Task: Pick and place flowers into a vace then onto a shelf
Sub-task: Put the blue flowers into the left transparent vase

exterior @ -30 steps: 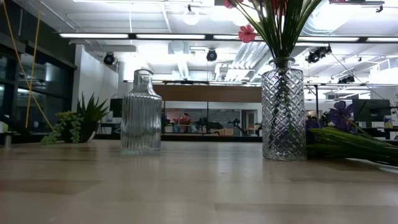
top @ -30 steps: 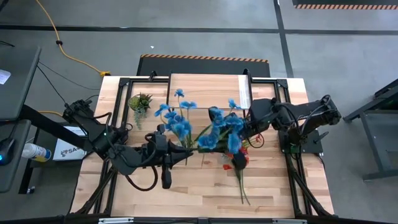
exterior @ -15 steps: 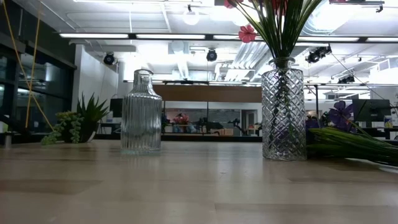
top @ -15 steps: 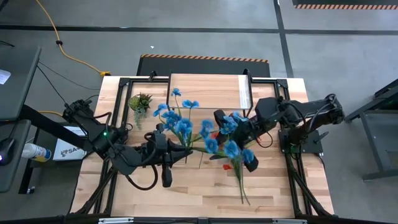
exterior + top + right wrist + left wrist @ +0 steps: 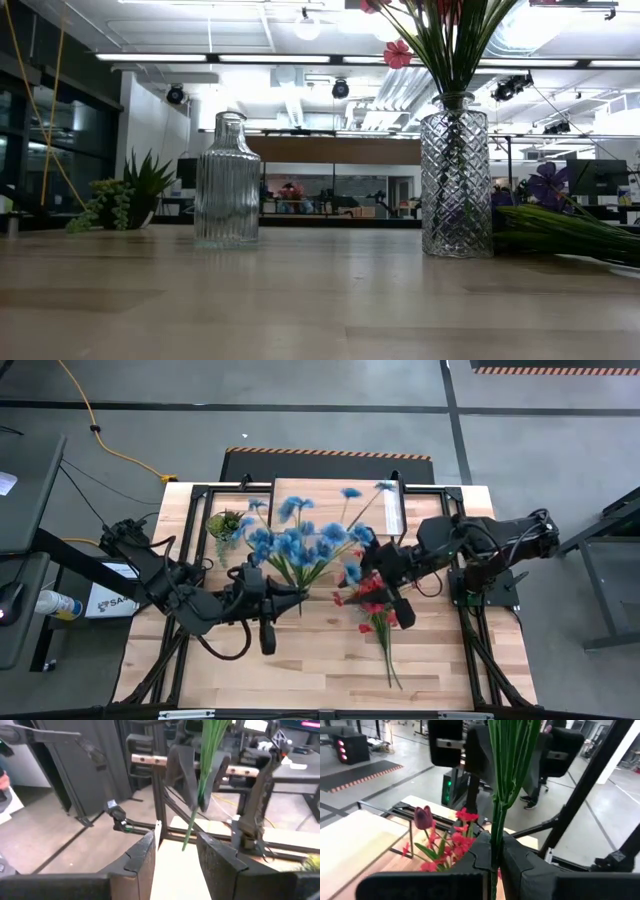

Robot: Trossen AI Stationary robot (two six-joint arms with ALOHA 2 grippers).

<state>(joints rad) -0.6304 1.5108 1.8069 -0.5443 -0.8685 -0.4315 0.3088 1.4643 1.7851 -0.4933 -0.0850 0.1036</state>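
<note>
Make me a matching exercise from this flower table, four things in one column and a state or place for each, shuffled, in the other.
Things:
1. blue flowers
2. ribbed glass bottle
3. diamond-cut vase
4. small potted plant

States or places:
A. empty
B. holds green stems
C. stems clamped in the left pincer
D. stands on the table, left of the shelf

Pairs: 1-C, 2-A, 3-B, 4-D
</note>
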